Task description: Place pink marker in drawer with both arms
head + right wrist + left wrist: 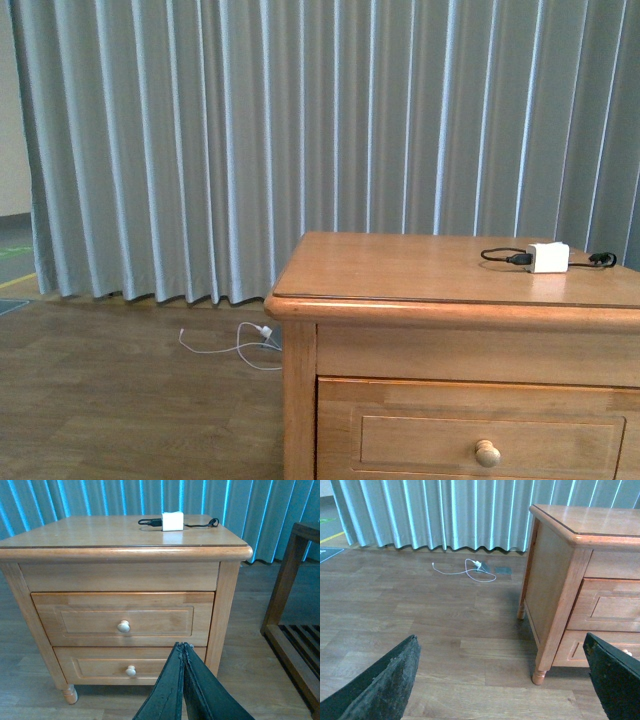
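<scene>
Right wrist view: right gripper (183, 652) seen pressed closed, empty, before the shut drawer (125, 617), knob (123, 626) the likely hold. Left gripper (502, 680) spread wide over floor. Charger block (547, 257) noted farther on the tabletop. Pink marker not seen anywhere; presumably light, rigid, smooth.

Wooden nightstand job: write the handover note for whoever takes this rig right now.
Left gripper: open, empty, above the floor beside the honey-brown wooden nightstand.
Right gripper: shut, empty, in front of the nightstand.
Top drawer with round pale knob: closed.
Pink marker: not visible in any view.
White charger block with black cable sits on the nightstand top; leave it.
Done: nothing.
Left: find the marker, open the top drawer, put the marker in.
</scene>
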`<state>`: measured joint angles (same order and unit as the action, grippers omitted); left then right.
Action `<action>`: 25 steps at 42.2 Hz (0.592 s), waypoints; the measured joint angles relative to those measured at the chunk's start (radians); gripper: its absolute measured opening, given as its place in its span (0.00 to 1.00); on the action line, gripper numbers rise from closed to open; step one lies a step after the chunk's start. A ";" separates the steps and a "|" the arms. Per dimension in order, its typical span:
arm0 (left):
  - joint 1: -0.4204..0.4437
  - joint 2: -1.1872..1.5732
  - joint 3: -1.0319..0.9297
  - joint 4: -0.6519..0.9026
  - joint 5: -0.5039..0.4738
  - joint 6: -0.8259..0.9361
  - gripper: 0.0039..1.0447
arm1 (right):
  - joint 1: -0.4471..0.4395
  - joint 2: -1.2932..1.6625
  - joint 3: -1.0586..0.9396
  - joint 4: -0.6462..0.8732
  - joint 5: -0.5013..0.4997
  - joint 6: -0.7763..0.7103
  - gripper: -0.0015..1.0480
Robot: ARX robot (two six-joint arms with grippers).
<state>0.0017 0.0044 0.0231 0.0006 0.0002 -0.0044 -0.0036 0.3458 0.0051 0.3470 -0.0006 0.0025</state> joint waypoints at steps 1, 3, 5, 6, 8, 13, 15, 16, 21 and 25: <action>0.000 0.000 0.000 0.000 0.000 0.000 0.94 | 0.000 -0.009 0.000 -0.008 0.000 0.000 0.01; 0.000 0.000 0.000 0.000 0.000 0.000 0.94 | 0.000 -0.027 0.000 -0.023 0.000 0.000 0.01; 0.000 0.000 0.000 0.000 0.000 0.000 0.94 | 0.000 -0.042 0.000 -0.039 0.000 0.000 0.01; 0.000 0.000 0.000 0.000 0.000 0.000 0.94 | 0.000 -0.049 0.000 -0.046 0.000 0.000 0.01; 0.000 0.000 0.000 0.000 0.000 0.000 0.94 | 0.000 -0.069 0.000 -0.068 0.000 0.000 0.01; 0.000 0.000 0.000 0.000 0.000 0.000 0.94 | 0.001 -0.116 0.000 -0.112 0.000 0.000 0.01; 0.000 0.000 0.000 0.000 0.000 0.000 0.94 | 0.001 -0.131 0.000 -0.128 0.000 0.000 0.01; 0.000 0.000 0.000 0.000 0.000 0.000 0.94 | 0.001 -0.138 0.000 -0.136 0.000 0.000 0.01; 0.000 0.000 0.000 0.000 0.000 0.000 0.94 | 0.001 -0.171 0.000 -0.168 0.000 0.000 0.01; 0.000 0.000 0.000 0.000 -0.001 0.000 0.94 | 0.001 -0.310 0.001 -0.338 0.000 0.000 0.01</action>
<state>0.0017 0.0044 0.0231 0.0006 -0.0006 -0.0044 -0.0029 0.0357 0.0059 0.0093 -0.0010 0.0021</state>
